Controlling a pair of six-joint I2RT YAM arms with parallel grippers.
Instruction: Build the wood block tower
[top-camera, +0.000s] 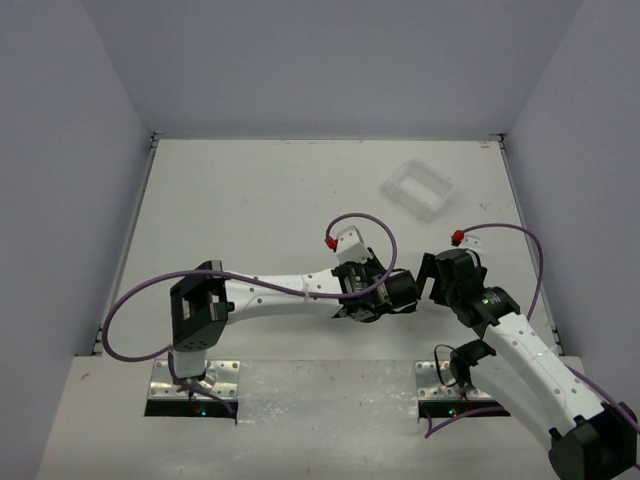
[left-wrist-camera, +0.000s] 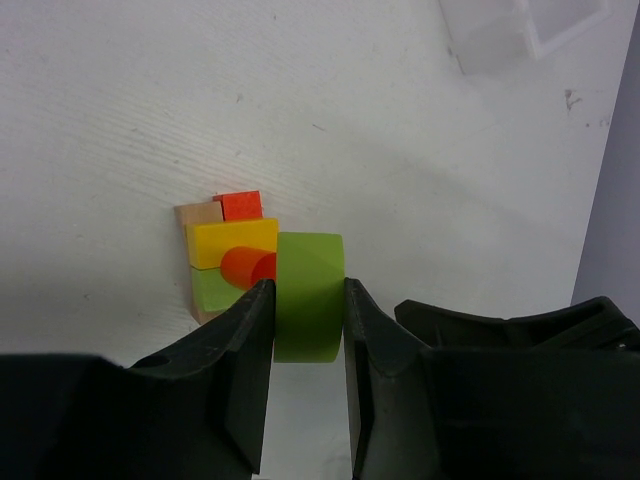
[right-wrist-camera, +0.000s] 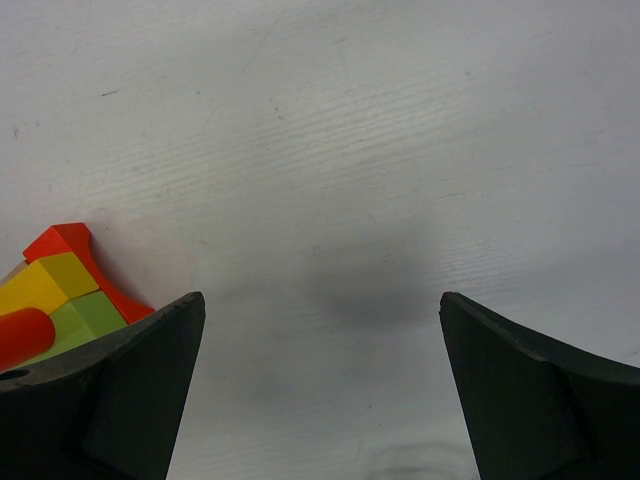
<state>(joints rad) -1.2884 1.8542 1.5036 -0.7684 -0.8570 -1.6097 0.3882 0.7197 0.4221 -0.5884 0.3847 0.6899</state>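
Near the middle of the table, just ahead of my two bases, my left gripper is pinched shut on a green block, one black finger pressed flat to each side of it. The block's far end, with its rounded corners, sticks out past my fingertips. Right against its left side stands the wood block tower: a yellow block across the middle, a small red square and a plain tan piece behind it, a pale green block nearest me and an orange-red round piece lying in front. Whether my green block actually touches the stack I cannot tell; the edges meet in my left wrist view.

My right gripper is spread as wide as it goes, with only bare tabletop between its fingers. The tower shows at the lower left of that view, beside the left finger. From above, my two grippers sit near each other and hide the blocks. A white tray lies well apart, farther back on the right
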